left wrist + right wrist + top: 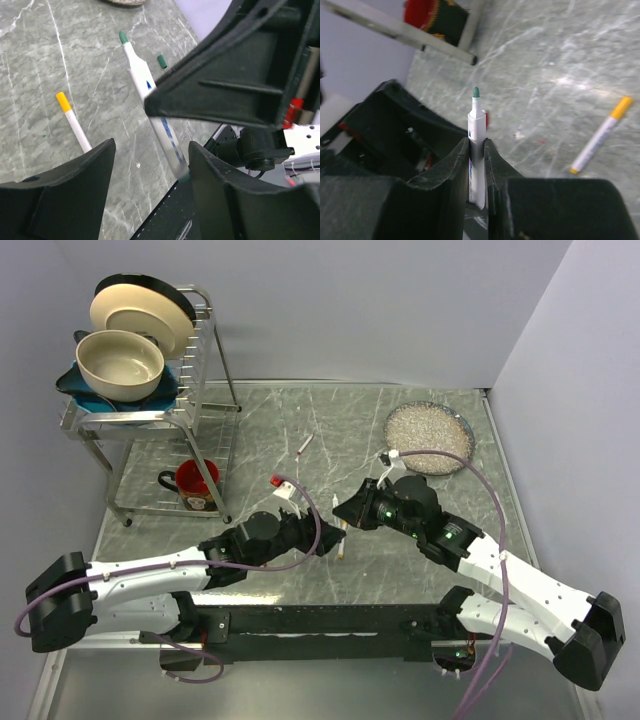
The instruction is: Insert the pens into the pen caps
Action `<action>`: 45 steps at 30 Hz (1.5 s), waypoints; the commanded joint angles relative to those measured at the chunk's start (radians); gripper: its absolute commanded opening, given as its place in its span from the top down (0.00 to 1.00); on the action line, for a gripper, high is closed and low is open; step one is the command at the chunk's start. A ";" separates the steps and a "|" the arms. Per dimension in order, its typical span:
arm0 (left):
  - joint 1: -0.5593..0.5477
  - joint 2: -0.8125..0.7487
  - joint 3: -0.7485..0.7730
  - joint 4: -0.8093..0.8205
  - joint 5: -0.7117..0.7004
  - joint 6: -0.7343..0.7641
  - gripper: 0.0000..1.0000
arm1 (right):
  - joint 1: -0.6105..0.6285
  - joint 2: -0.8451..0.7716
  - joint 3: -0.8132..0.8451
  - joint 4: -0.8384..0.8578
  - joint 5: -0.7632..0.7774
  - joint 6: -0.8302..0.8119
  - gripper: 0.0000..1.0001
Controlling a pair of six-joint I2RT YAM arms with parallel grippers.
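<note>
My right gripper [477, 145] [347, 512] is shut on a white pen [476, 150] with its green tip [476, 92] pointing away. In the left wrist view that same pen [150, 95] slants down, and its rear end sits between the jaws of my open left gripper [150, 150] [312, 530], against the right finger [215, 180]. A dark green pen cap [161, 61] lies on the table beyond it. A yellow-ended pen [74, 122] [600, 135] [342, 542] lies flat nearby. Another white pen [305, 444] lies further back.
A dish rack [205, 390] with plates and a bowl stands at the back left, and a red mug [195, 480] [435, 15] sits under it. A round dish of white grains [430, 435] is at the back right. Walls close off the back and right.
</note>
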 commanded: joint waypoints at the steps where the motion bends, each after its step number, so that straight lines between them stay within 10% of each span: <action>1: 0.008 0.010 0.040 0.067 0.032 0.030 0.36 | 0.034 -0.053 -0.033 0.091 -0.013 0.063 1.00; 6: 0.009 0.032 0.049 0.076 0.063 0.029 0.45 | 0.049 -0.071 -0.052 0.145 -0.045 0.077 1.00; 13: 0.012 -0.008 0.046 0.068 0.081 0.029 0.99 | 0.057 -0.125 -0.075 0.145 -0.016 0.078 1.00; 24: 0.012 -0.092 0.092 -0.143 0.080 0.125 0.99 | 0.057 -0.182 -0.038 0.085 0.122 0.032 0.48; 31: 0.012 -0.319 0.066 -0.281 -0.022 0.127 0.99 | -0.009 -0.117 0.069 -0.123 0.396 -0.006 0.44; 45: 0.014 -0.534 0.058 -0.467 -0.002 0.196 0.99 | -0.612 0.154 0.062 -0.335 0.502 -0.087 0.47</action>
